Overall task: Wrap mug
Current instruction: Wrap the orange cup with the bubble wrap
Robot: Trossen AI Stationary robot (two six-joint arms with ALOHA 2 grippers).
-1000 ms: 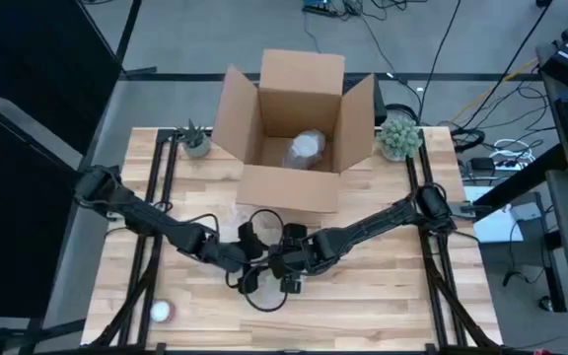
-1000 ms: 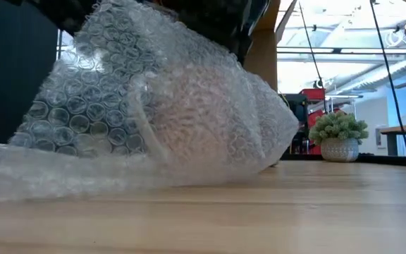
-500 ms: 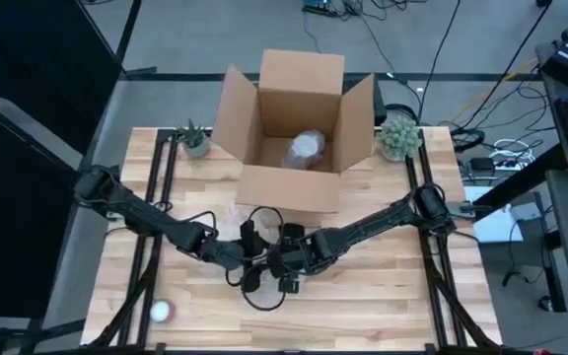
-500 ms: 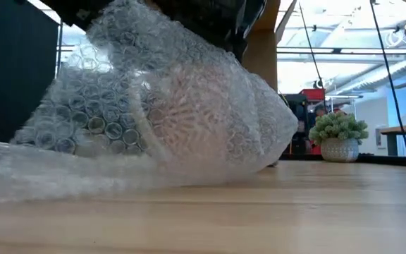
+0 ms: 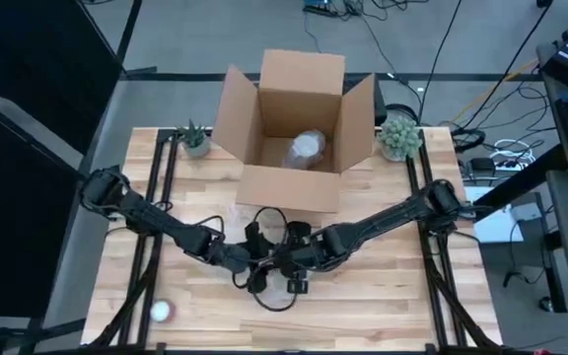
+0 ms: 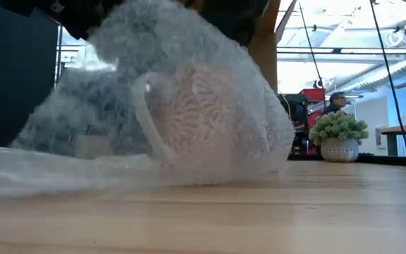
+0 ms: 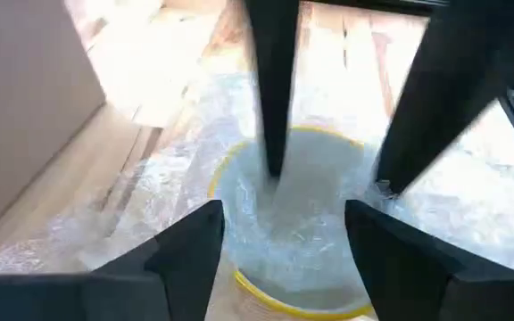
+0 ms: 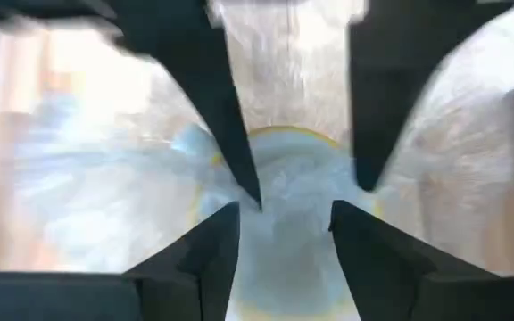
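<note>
Bubble wrap (image 6: 189, 92) now drawn further over the mug (image 6: 203, 116) — rigid, breakable, under slippery film — left gripper (image 7: 328, 192) and right gripper (image 8: 302, 192), jaws apart, at its rim.

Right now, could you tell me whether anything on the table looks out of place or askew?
Nothing looks damaged or spilled. The mug stands upright under loose bubble wrap, which trails unevenly along the table. One small white object lies alone near the table's front left corner, away from the work.
</note>
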